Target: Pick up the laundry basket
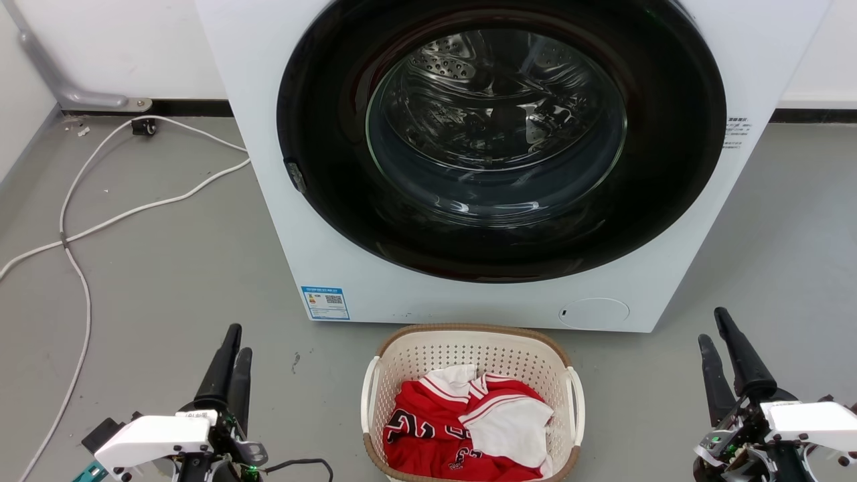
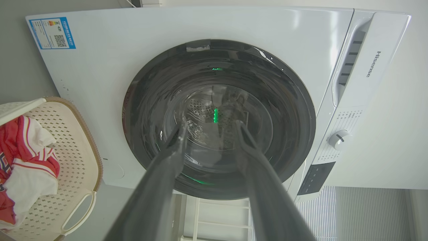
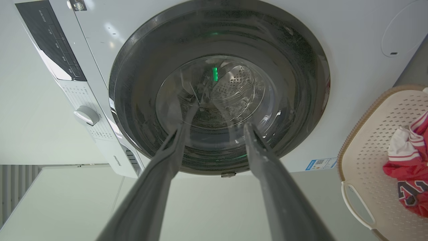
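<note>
The laundry basket (image 1: 469,353) stands on the floor right in front of the washing machine, cream with perforated walls and a brown rim. White loop handles sit on its left (image 1: 369,395) and right (image 1: 577,402) sides. A red and white jersey (image 1: 462,422) lies inside it. My left gripper (image 1: 238,341) hangs open to the basket's left, well apart from it, and my right gripper (image 1: 711,326) hangs open to its right. The left wrist view has the left gripper (image 2: 210,125) empty, with the basket (image 2: 77,147) at the edge. The right gripper (image 3: 215,127) is empty too, beside the basket (image 3: 367,140).
A white front-loading washing machine (image 1: 321,234) with a dark round glass door (image 1: 495,127), which is closed, rises just behind the basket. White cables (image 1: 87,227) trail over the grey floor at the left. Bare floor lies on both sides of the basket.
</note>
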### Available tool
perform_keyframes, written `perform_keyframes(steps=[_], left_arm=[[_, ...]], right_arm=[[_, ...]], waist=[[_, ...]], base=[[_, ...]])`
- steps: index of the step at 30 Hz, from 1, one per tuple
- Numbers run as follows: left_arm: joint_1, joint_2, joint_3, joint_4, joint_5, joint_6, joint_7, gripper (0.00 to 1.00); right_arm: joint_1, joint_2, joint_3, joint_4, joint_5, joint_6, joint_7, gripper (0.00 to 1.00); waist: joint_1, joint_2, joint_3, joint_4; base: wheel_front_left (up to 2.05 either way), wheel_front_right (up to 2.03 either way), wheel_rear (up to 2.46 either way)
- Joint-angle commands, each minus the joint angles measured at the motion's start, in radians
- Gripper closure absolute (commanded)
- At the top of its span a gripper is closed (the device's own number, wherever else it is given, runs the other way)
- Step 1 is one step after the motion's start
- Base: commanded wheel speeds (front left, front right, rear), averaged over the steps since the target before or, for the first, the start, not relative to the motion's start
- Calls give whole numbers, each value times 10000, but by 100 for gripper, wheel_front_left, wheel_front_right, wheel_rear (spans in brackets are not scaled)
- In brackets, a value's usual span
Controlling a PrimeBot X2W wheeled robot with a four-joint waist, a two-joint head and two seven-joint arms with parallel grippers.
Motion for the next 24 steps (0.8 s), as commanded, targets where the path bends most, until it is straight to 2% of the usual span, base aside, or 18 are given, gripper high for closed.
perform_keyframes(steps=[1, 9, 24], left_arm=[[-175, 29, -55, -273, 173, -11, -157, 0], [-158, 30, -26, -507, 1319, -4, -501, 0], [-48, 31, -602, -1250, 4660, 525, -1150, 0]], right_arm=[[-156, -14, 35, -228, -171, 4, -152, 0], [-62, -13, -32, -422, -1228, 4, -498, 0], [202, -11, 340, -1407, -5227, 4, -1153, 0]], waist=[[0, 0, 5, 0], [0, 0, 24, -2], [0, 0, 92, -11]], base=[[0, 0, 0], [0, 0, 0], [0, 0, 0]])
